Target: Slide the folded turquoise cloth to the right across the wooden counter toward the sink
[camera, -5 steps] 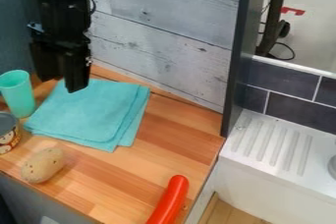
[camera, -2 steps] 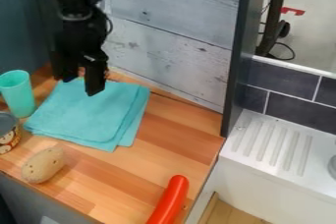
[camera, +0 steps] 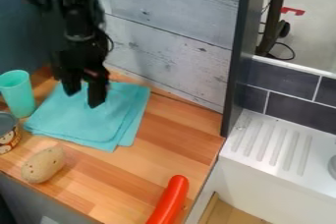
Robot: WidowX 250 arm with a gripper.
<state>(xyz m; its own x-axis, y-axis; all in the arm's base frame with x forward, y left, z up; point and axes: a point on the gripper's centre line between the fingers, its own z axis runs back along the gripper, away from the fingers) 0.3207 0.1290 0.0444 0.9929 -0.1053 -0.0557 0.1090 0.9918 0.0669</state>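
The black gripper (camera: 84, 99) hangs over the upper part of the folded turquoise cloth (camera: 82, 121), its two fingers apart with a gap between them and nothing held. Whether the fingertips touch the cloth I cannot tell. The cloth lies flat on the wooden counter, its back part hidden behind the gripper. Left of the cloth stands a turquoise cup (camera: 17, 93), upright. A tan potato (camera: 43, 164) lies in front of the cloth, and a red sausage-like object (camera: 169, 201) rests near the counter's front right edge.
A can (camera: 8, 132) stands at the left edge, in front of the cup. Behind the counter (camera: 172, 142) rises a grey wood-plank wall (camera: 164, 51). A dark upright panel (camera: 236, 66) divides it from a white sink unit (camera: 272, 144) with a ridged drainboard on the right.
The gripper has moved right and then lower over the cloth, coming nearer to it. The cloth, cup, can, potato and red object have stayed where they were.
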